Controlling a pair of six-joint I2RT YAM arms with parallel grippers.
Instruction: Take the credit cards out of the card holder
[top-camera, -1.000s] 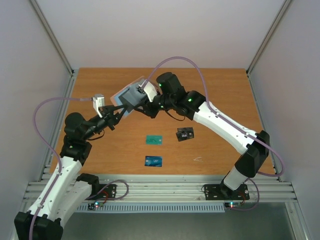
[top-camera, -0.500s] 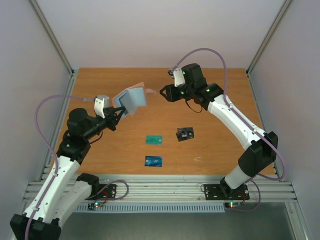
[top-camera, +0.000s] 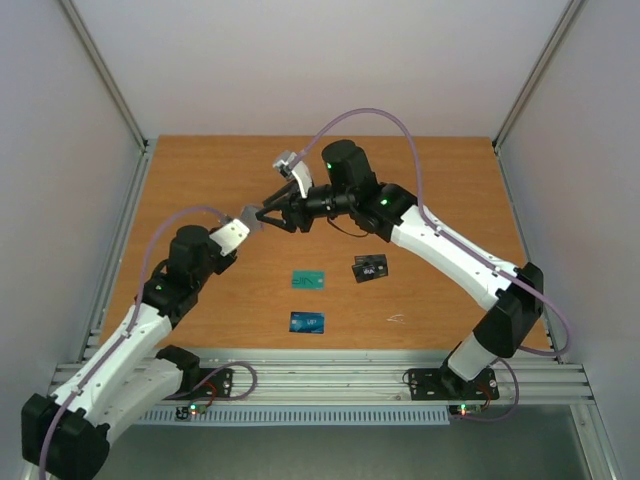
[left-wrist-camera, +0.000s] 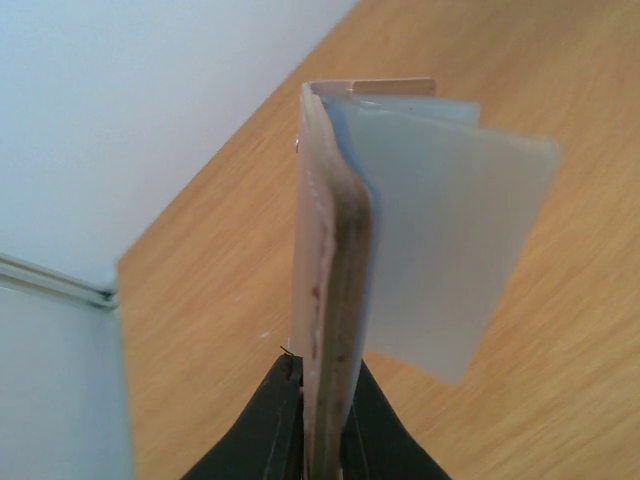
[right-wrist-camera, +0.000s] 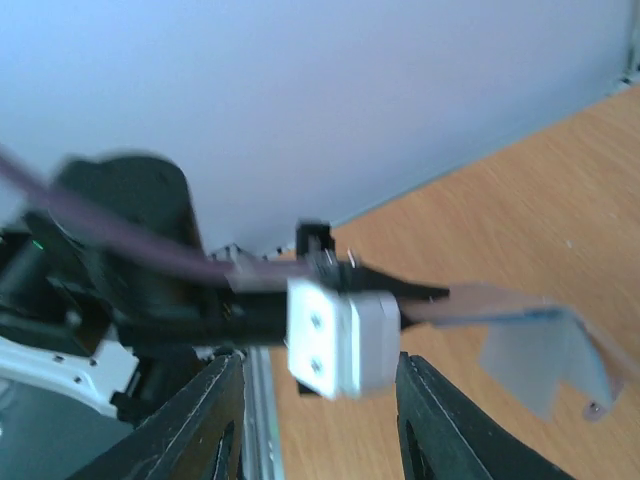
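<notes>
Tan-pink on the outside and pale blue-grey within, the small bifold card holder (left-wrist-camera: 330, 250) is up off the orange-brown wooden worktop (top-camera: 440, 190), pinched at its bottom edge by the left arm's black fingers (left-wrist-camera: 278, 412), which are clamped tight on it. The left wrist view catches it edge-on and upright: a worn tan spine faces the camera, and a smooth blue-grey inner flap fans out to the right, so the wallet stands part-open. From the top camera it hangs over the left-centre of the worktop, seen almost edge-on, so its pockets cannot be read there. The right arm's fingers (right-wrist-camera: 215, 425) are part open and grip nothing; they sit just to the right of the holder, and the right wrist view looks straight past them at the left arm's white camera block with the flap sticking out beyond it. Down on the worktop, four thin cards lie flat: a green card (top-camera: 309, 279), two overlapping black cards with white marks (top-camera: 370, 268) to its right, and a dark blue card (top-camera: 307, 322) nearer the arm bases.
</notes>
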